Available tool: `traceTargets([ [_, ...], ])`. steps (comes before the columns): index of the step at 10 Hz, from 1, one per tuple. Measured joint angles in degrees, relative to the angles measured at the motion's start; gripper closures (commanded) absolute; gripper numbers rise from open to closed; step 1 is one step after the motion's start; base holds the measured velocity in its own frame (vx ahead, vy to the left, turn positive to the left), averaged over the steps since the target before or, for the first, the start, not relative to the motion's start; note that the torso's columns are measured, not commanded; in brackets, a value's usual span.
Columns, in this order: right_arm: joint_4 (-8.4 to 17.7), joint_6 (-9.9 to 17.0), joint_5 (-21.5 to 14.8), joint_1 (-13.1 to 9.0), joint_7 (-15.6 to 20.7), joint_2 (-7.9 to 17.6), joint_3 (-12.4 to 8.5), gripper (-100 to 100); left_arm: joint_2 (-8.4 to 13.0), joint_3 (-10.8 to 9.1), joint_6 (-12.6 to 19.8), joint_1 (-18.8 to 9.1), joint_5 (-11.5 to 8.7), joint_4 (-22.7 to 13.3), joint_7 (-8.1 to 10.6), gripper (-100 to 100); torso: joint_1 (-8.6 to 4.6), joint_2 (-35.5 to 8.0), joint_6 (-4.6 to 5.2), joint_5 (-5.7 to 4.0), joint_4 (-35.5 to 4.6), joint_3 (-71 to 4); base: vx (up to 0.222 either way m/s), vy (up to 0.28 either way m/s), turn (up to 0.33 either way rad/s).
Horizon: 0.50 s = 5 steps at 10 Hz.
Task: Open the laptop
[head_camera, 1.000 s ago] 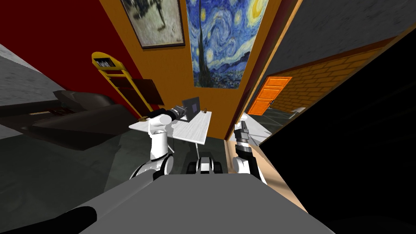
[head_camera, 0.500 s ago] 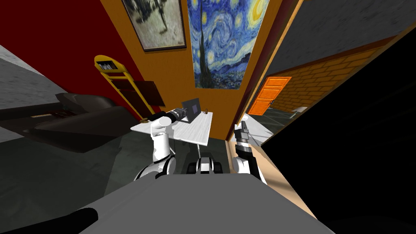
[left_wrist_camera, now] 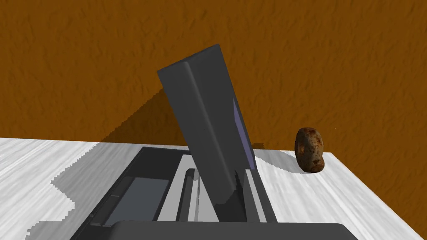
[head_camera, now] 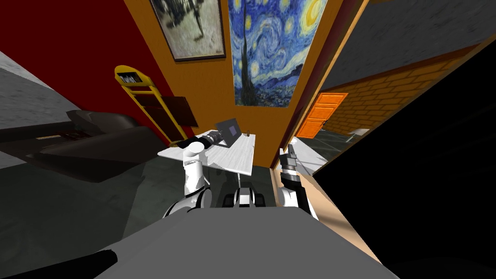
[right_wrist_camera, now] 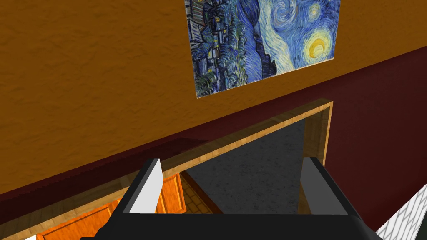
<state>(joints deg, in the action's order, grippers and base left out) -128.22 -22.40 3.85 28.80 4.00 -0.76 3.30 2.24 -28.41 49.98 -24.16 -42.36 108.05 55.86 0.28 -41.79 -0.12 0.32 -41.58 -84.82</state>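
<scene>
A dark grey laptop (head_camera: 227, 131) stands on the white table (head_camera: 232, 157) against the orange wall. Its lid (left_wrist_camera: 204, 116) is raised and leans over the base, short of upright, with the bluish screen showing along one edge. The base (left_wrist_camera: 141, 191) lies flat beneath my hand. My left arm reaches over the table, and the left gripper (left_wrist_camera: 219, 179) is shut on the lid's lower edge, one finger on each face. My right gripper (head_camera: 290, 154) hangs beside the table's right end, open and holding nothing.
A small brown lump (left_wrist_camera: 309, 149) sits on the table just beyond the laptop, near the wall. A yellow shelf (head_camera: 138, 94) and a dark sofa (head_camera: 92, 140) stand to the left. An orange door (head_camera: 322, 114) and a black area lie to the right.
The lid has tipped further down toward the base with my left gripper on it. My left hand has come slightly lower with the lid. The right arm has not moved.
</scene>
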Motion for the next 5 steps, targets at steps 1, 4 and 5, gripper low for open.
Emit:
traceTargets([
  [1, 0.00, 0.00, 0.00, 0.00, 0.00, 0.00, 0.00, 0, -0.42, -0.60, -0.59, 0.12, -0.78, -0.97, 0.73, 100, 0.01, 0.06, 0.05, 0.01, 0.03, -0.05, 0.023, 0.052, 0.012],
  [4, 0.00, 0.00, 0.00, 0.00, 0.00, 0.00, 0.00, 0, -2.03, -1.47, -1.45, 1.10, -1.84, -2.36, 2.69, 100, -0.28, -0.01, 0.26, -0.06, 0.05, 0.01, 0.012, 0.035, 0.007],
  [5, 0.00, 0.00, 0.00, 0.00, 0.00, 0.00, 0.00, 0, -2.10, -2.05, -2.03, 1.36, -3.00, -3.56, 3.05, 100, -0.30, 0.01, 0.26, -0.06, 0.06, 0.00, 0.009, 0.027, 0.006],
])
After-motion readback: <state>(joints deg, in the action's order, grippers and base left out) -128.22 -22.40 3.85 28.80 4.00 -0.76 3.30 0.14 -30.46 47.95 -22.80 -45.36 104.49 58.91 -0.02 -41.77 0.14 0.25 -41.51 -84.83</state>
